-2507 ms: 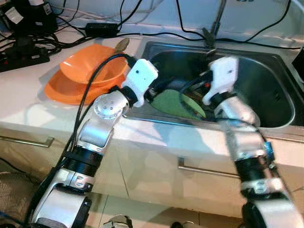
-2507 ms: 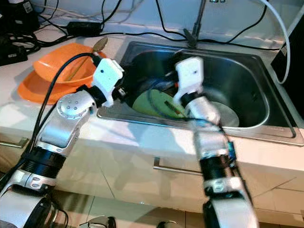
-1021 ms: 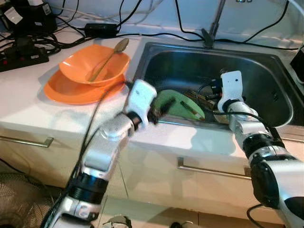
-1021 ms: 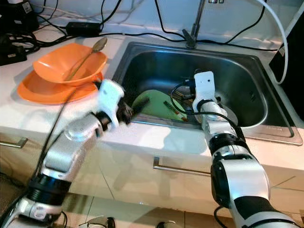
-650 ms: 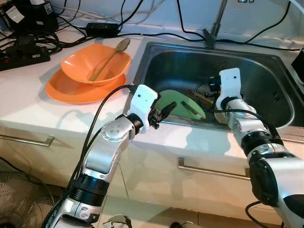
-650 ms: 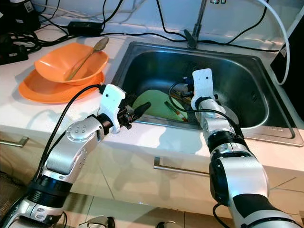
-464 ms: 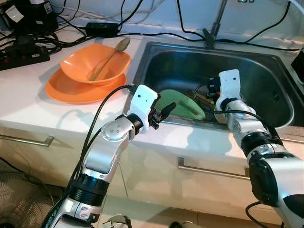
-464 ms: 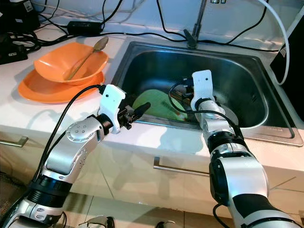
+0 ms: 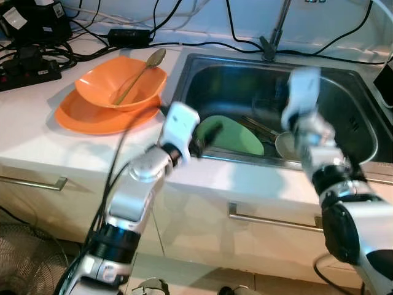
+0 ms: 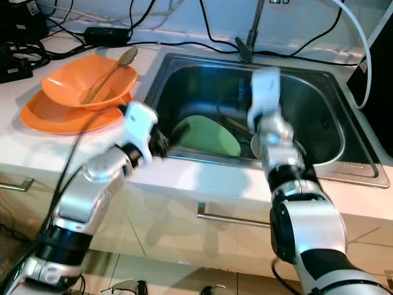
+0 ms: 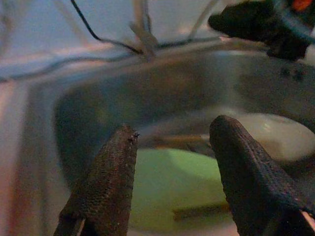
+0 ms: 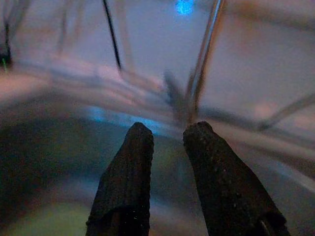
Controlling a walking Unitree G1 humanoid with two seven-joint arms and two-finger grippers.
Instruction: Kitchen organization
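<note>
A green plate point(image 9: 232, 136) lies in the steel sink point(image 9: 344, 80), with thin utensils point(image 9: 260, 127) and a white dish point(image 9: 287, 145) beside it. My left gripper point(image 11: 172, 135) hovers at the sink's front-left rim, open, and points at the green plate without touching it. My right gripper point(image 12: 170, 129) is raised above the sink, blurred, facing the faucet point(image 12: 204, 54). A narrow gap shows between its fingers and nothing is in it. On the counter to the left, an orange bowl point(image 9: 104, 83) holding a spoon point(image 9: 141, 72) sits on an orange plate point(image 9: 92, 117).
Black cables point(image 9: 202, 44) and a power strip point(image 9: 31, 69) run along the back of the counter. The faucet stem point(image 9: 277, 27) rises behind the sink. Drawer handles point(image 9: 270, 219) sit below the counter's front edge.
My right gripper has moved across the sink, away from the utensils, and now points up at the faucet. The left gripper has stayed near the sink's front-left rim.
</note>
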